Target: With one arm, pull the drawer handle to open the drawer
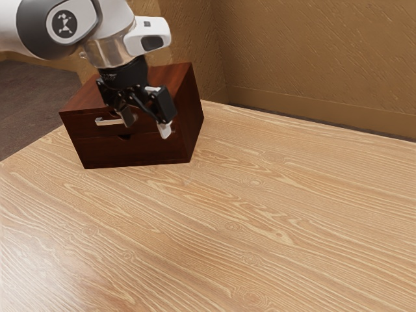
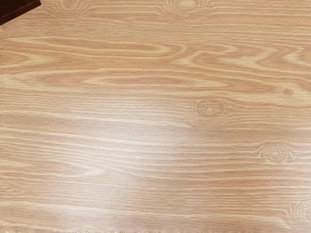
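Observation:
A dark brown wooden drawer box (image 1: 140,146) stands at the far left of the table in the exterior view. A pale bar handle (image 1: 107,121) runs across its front, and the drawer front looks flush with the box. My black gripper (image 1: 147,127) hangs in front of that face, just to the exterior view's right of the handle. It is open with nothing between its fingers. One finger (image 1: 127,117) overlaps the handle's end in the picture; whether they touch I cannot tell. In the wrist view a corner of the box (image 2: 14,9) shows.
The light wood-grain table (image 1: 260,214) stretches wide toward the exterior view's right and front. Brown walls (image 1: 312,52) stand behind the table. A dark floor (image 1: 26,104) lies past the table's left edge.

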`<act>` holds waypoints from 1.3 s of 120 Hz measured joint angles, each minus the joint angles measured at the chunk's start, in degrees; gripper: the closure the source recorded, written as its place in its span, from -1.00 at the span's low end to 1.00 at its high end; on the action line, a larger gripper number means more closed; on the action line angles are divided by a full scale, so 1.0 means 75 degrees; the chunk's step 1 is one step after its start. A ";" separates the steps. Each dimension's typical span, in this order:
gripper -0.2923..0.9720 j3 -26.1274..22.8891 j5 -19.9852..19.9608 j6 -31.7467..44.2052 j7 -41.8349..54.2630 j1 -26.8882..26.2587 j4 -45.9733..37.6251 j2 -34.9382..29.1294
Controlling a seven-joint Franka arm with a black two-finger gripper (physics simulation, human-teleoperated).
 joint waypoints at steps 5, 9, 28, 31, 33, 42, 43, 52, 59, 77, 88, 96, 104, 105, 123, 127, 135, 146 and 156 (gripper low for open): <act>-0.54 0.0002 0.0019 -0.0034 -0.0039 0.0052 0.0003 0.0000; -0.54 0.0001 0.0030 -0.0055 -0.0068 0.0101 0.0004 0.0000; -0.54 0.0004 0.0051 -0.0125 -0.0181 0.0364 0.0010 0.0000; -0.54 0.0012 0.0031 -0.0153 -0.0197 0.0401 0.0086 -0.0010; -0.54 0.0016 0.0018 -0.0189 -0.0207 0.0427 0.0229 -0.0021; -0.54 0.0021 -0.0030 -0.0456 -0.0281 0.0554 0.1092 -0.0062; -0.54 0.0022 -0.0035 -0.0485 -0.0306 0.0568 0.1143 -0.0067; -0.54 0.0011 -0.0066 -0.0699 -0.0714 0.0682 0.1369 -0.0156; -0.54 0.0025 -0.0091 -0.0822 -0.1232 0.0702 0.1410 -0.0190; -0.54 0.0523 -0.0368 -0.1017 -0.3001 0.0340 0.1377 -0.0144; -0.54 0.0937 -0.0454 -0.1070 -0.4058 0.0247 0.1358 -0.0093; -0.54 0.1123 -0.0532 -0.1078 -0.4739 0.0405 0.1355 -0.0043; -0.54 0.1210 -0.0578 -0.1016 -0.5350 0.0697 0.1351 0.0031; -0.54 0.1215 -0.0582 -0.1007 -0.5422 0.0738 0.1349 0.0036; -0.54 0.1243 -0.0608 -0.0899 -0.6574 0.1511 0.1331 0.0093; -0.54 0.1244 -0.0617 -0.0874 -0.6802 0.1685 0.1327 0.0106; -0.54 0.1249 -0.0626 -0.0726 -0.7222 0.2013 0.1095 0.0100; -0.54 0.1426 -0.0615 -0.0364 -0.7725 0.2241 0.0324 0.0014; -0.54 0.1455 -0.0620 0.0153 -0.8123 0.2411 -0.0434 -0.0235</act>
